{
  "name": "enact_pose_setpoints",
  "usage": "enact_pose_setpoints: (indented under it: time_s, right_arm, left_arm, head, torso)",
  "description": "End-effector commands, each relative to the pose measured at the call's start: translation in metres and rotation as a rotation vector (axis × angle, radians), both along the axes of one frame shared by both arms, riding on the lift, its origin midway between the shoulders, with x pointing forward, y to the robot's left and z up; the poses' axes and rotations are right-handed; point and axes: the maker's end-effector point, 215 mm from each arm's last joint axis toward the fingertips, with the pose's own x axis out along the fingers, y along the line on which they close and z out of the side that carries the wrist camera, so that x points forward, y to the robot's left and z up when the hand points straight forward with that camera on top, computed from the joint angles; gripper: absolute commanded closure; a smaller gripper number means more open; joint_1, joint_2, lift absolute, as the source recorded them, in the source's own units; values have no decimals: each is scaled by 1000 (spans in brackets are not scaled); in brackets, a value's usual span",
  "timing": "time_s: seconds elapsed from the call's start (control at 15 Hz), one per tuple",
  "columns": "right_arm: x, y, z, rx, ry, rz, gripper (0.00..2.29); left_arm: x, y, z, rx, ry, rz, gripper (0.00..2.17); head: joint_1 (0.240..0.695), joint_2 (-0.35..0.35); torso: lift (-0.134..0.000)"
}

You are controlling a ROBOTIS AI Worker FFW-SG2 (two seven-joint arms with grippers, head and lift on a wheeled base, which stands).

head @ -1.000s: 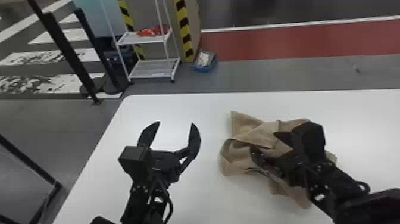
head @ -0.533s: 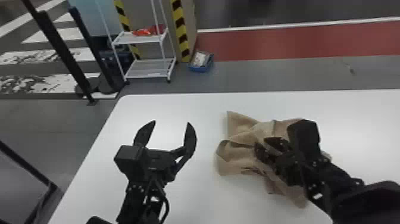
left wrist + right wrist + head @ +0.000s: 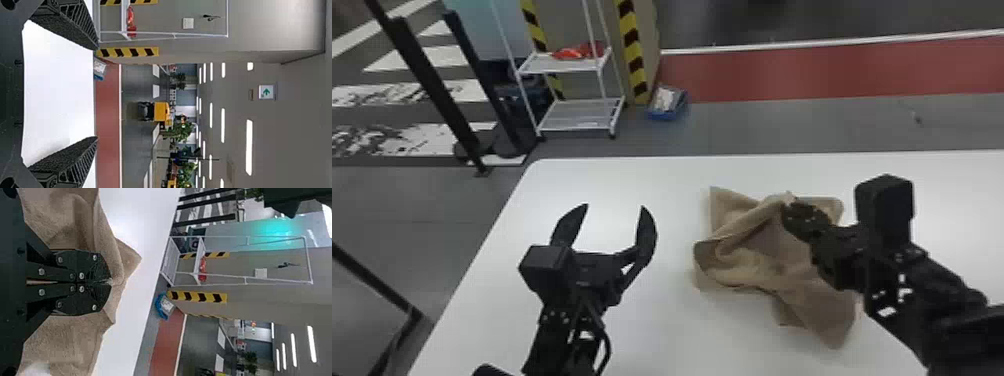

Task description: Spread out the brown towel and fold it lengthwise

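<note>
Clearly inside far table edge [image 3: 682, 159], towel [image 3: 757, 265]

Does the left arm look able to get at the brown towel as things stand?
Probably yes: the left hand is open, with only bare table between it and the brown towel. The right hand grips the towel's far side, seemingly out of the way.

Lighting observed as diffuse, ceiling strip lights [image 3: 249, 147] showing stark white in the left wrist view, table [image 3: 662, 330] bright with pale sheen, soft shading in the towel's folds [image 3: 757, 265], teal glare on a panel [image 3: 272, 229].
</note>
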Motion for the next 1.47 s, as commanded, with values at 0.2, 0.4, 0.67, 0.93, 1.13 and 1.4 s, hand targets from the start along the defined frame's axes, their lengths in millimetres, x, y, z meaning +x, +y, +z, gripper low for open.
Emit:
enact_pose_setpoints:
  time_s: [0.2,0.4,0.67,0.93,1.13,1.4]
  right_arm:
    - [21,-144,81,120,-88,-224,1480]
    - [-1,-267,87,205,-102,-375,1480]
    - [-68,-406,41,321,-106,-582,1480]
    - [-103,-441,-33,231,-54,-647,1480]
    - [-106,-436,-42,232,-47,-641,1480]
    - [-104,-411,-37,235,-51,-603,1480]
  left_arm:
    - [-5,0,2,2,-5,-1,73]
    - [-7,2,1,5,-4,1,73]
    - [-8,-9,-1,5,-2,-16,73]
    - [-10,-26,-3,16,3,-50,73]
    - [-13,-45,-6,28,10,-88,73]
    - [-3,-100,-20,0,95,-224,80]
  head:
    - [695,91]
    - [695,-4]
    - [695,-190]
    - [695,-350]
    - [695,-350]
    - [695,-350]
  torso:
    - [-124]
    - [-124]
    - [-124]
    - [-124]
    - [-124]
    - [-124]
